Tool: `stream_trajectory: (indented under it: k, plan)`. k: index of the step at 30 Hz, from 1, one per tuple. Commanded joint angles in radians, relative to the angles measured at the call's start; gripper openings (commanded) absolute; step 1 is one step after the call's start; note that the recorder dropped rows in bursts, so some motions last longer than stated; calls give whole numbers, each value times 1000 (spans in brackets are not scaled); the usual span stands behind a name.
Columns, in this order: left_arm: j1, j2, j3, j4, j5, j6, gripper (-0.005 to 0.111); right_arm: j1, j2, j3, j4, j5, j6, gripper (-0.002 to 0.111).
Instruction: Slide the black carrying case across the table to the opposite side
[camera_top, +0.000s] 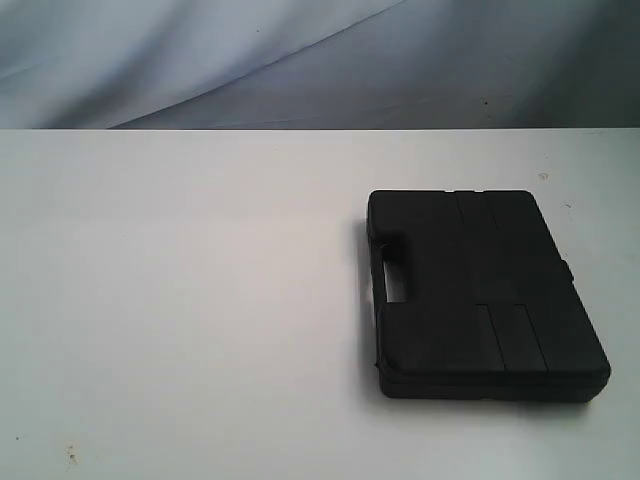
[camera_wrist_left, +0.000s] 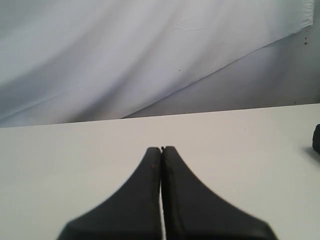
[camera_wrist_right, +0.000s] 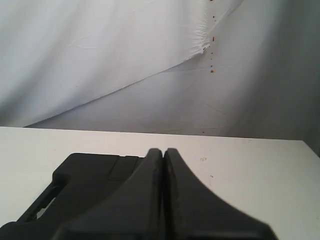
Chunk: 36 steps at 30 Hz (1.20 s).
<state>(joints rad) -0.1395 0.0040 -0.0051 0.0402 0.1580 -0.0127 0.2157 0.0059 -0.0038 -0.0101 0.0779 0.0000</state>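
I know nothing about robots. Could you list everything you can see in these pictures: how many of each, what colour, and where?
carrying case: one, black, lying flat and closed on the right part of the table, handle cutout facing left in the exterior view.
table: one, white, fills most of the exterior view, with a few small specks.
cloth backdrop: one, pale grey-white, wrinkled, hanging behind the table's far edge.
left gripper: one, black, fingers shut and holding nothing, over bare table; only a sliver of the case shows at the edge of its view.
right gripper: one, black, fingers shut and holding nothing, close by the case; whether it touches the case cannot be told.
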Motion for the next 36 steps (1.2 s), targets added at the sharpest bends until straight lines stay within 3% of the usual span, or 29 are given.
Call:
stream_trajectory:
  k: [1,17,21,27,36]
  plan:
    - [1,-4,5,-9,-11,-12,0,-6,-6,4,-30,1,-15,0]
    - [1,-4,5,-9,-11,-12,0,-6,-6,4,-19,-33,-12,0]
    - [1,-4,5,-9,-11,-12,0,-6,-6,4,118,-122,10,0]
    - [1,-4,5,-9,-11,-12,0,-6,-6,-32,381,-107,11,0]
    - [1,-4,5,-9,-11,-12,0,-6,5,-222,412,178,-34,0]
